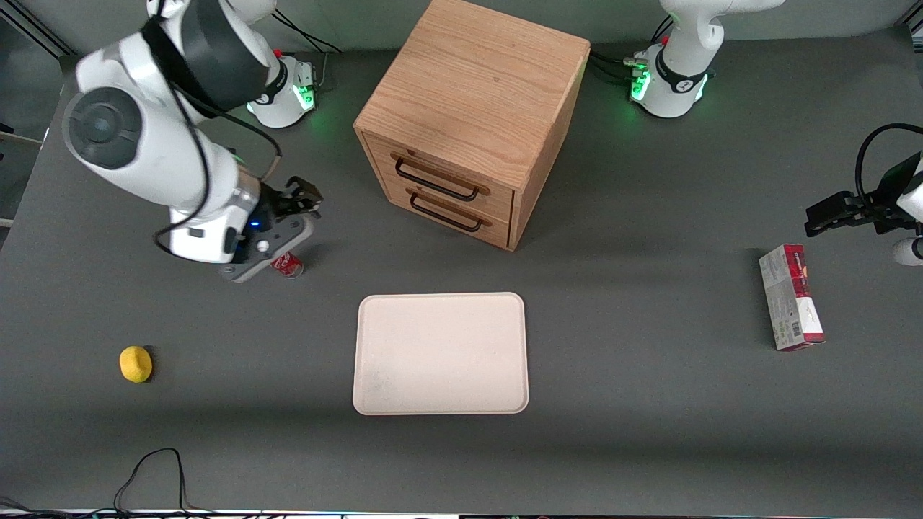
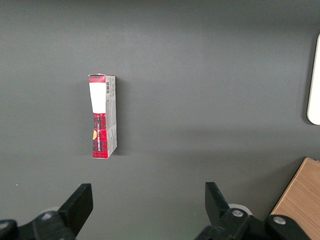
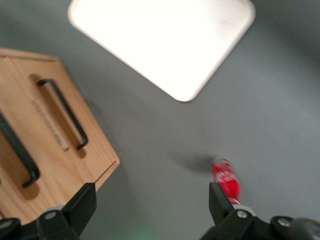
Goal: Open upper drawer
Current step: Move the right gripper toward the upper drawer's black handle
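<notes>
Drawer (image 1: 438,178) is shut. Gripper (image 1: 306,198) hangs wide open, holding nothing, beside the cabinet (image 1: 472,108), above a can (image 1: 287,265).

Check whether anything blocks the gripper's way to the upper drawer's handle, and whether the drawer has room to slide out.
Nothing visible blocks it. The gripper, jaws open, hangs above the red can, with bare table between it and the upper drawer. The tray lies nearer the front camera, apart from the cabinet.
</notes>
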